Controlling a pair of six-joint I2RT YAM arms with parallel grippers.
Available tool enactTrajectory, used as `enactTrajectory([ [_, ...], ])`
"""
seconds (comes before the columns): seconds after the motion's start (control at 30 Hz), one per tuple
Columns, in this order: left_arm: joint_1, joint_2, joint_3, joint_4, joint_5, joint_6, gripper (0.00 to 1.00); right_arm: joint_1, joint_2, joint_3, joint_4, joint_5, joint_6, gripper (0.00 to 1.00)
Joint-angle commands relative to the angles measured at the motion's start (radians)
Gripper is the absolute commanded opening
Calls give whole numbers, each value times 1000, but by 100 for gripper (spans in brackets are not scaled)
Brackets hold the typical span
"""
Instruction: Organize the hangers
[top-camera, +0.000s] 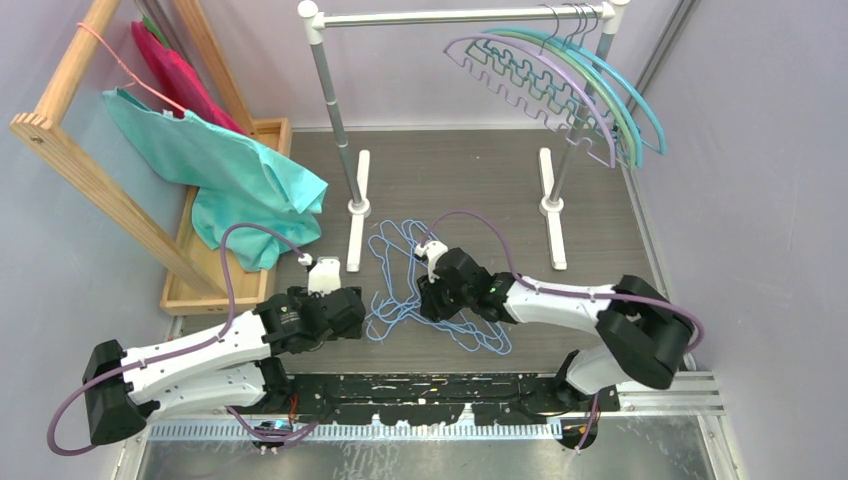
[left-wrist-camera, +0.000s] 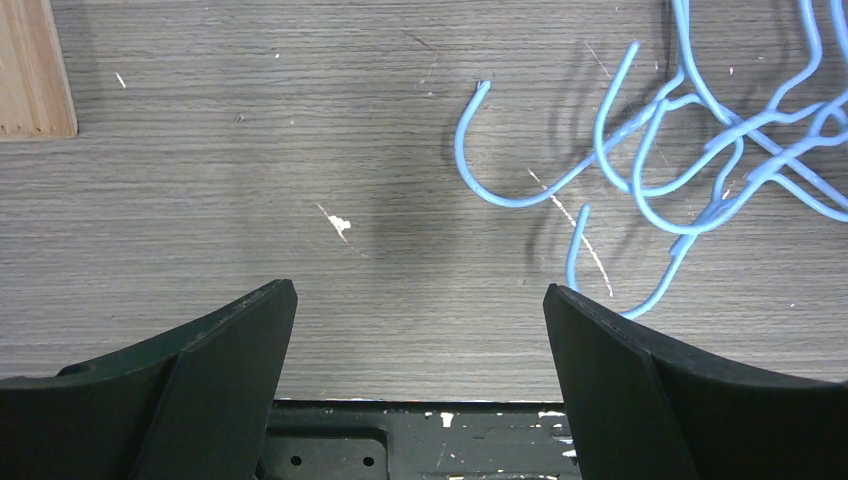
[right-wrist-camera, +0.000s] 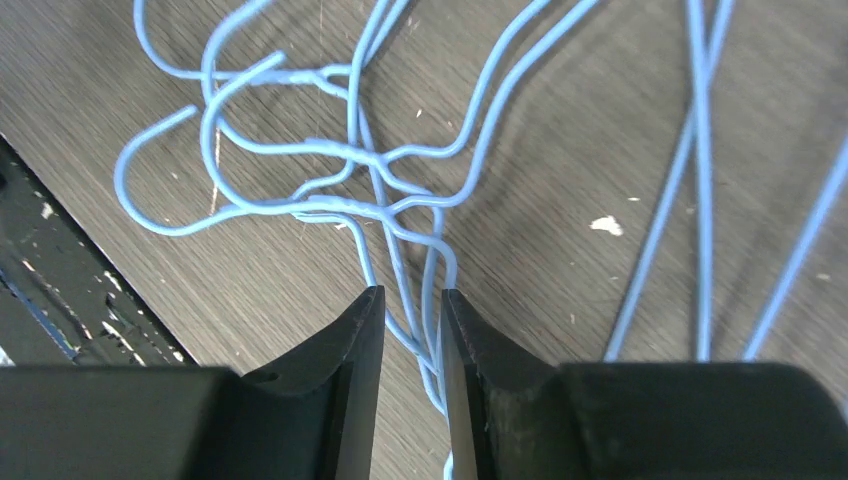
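Note:
A tangle of light-blue wire hangers (top-camera: 395, 285) lies on the dark table in front of the metal rail's stand. My right gripper (top-camera: 432, 298) sits over the pile; in the right wrist view its jaws (right-wrist-camera: 411, 292) are nearly together, with several blue wires (right-wrist-camera: 395, 230) between them, not pinched. My left gripper (top-camera: 352, 305) is left of the pile, wide open and empty (left-wrist-camera: 418, 290); the hooks (left-wrist-camera: 520, 190) lie ahead and to its right. Purple (top-camera: 560, 75), green (top-camera: 612, 100) and teal (top-camera: 645, 105) arched hangers hang at the right end of the rail (top-camera: 450, 15).
A wooden rack (top-camera: 70, 160) at the left carries a thin pink hanger (top-camera: 115, 60) with a teal garment (top-camera: 230, 170) draped onto a wooden tray (top-camera: 205, 270). The rail's white feet (top-camera: 357, 215) (top-camera: 553, 210) stand behind the pile. A black base plate (top-camera: 420, 385) runs along the near edge.

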Motion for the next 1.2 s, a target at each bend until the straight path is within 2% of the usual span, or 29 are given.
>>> enactTrajectory([
  [0.0,3,-6,19,-6,-24,-16,98,5,81,1,134,-72,47,34],
  [0.43,3,-6,6,1,-21,-24,98,5,126,-15,140,-22,1,34],
  [0.53,3,-4,5,0,-19,-25,98,5,136,-26,155,-29,6,31],
  [0.63,4,-7,6,-6,-19,-27,98,5,147,-30,165,-28,4,26],
  [0.67,2,-12,5,-10,-19,-28,98,5,152,-29,165,-24,2,21],
  [0.73,3,-21,5,-18,-21,-32,98,5,154,-25,161,-12,-2,5],
  [0.8,3,-34,1,-25,-25,-34,98,5,139,-26,158,-8,0,1],
  [1.07,3,-50,-7,-23,-30,-36,98,13,-67,-4,77,40,12,1],
  [1.17,3,-34,-7,-13,-26,-34,98,14,-89,25,11,62,-18,24],
])
